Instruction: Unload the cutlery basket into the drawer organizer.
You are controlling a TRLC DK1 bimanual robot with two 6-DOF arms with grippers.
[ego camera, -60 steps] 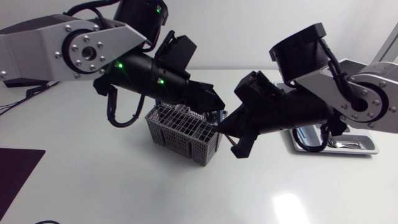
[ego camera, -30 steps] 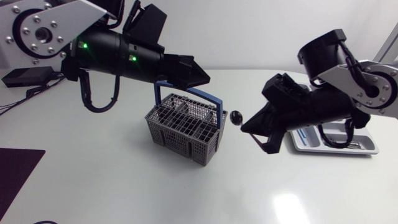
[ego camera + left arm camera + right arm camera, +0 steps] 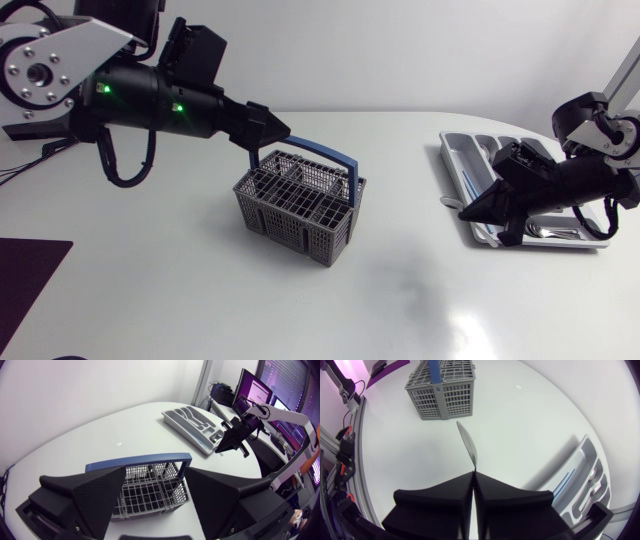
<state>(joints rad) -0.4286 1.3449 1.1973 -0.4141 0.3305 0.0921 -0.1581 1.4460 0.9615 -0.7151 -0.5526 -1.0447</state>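
- Grip first: your right claw (image 3: pixel 474 474) is closed tight partway along a slim silver utensil (image 3: pixel 466 442), fingers all but meeting. It looks to be a spoon. Held partway along, it could swivel, I judge, so turn the wrist slowly.
- Just beside that claw lies the organizer (image 3: pixel 587 457). It is not under the utensil, which juts out over bare table (image 3: pixel 400 300) toward the basket. Swing the utensil round until it runs along a compartment, not across the dividers.
- Lower it close to the slot's floor before you open, so it lies flat and doesn't bounce out.
- Some cutlery (image 3: pixel 562 232) sits in the organizer's front compartment. Match like with like if you can make out the type, and come down clear of those pieces.
- Mid-table, well apart from the organizer, the basket (image 3: pixel 300 205) stands upright with its blue handle (image 3: pixel 320 152) raised.
- Farthest off, your left claw (image 3: pixel 270 135) hovers above that handle, fingers spread wide and nothing in them. Leave it there until the right arm has room to return.
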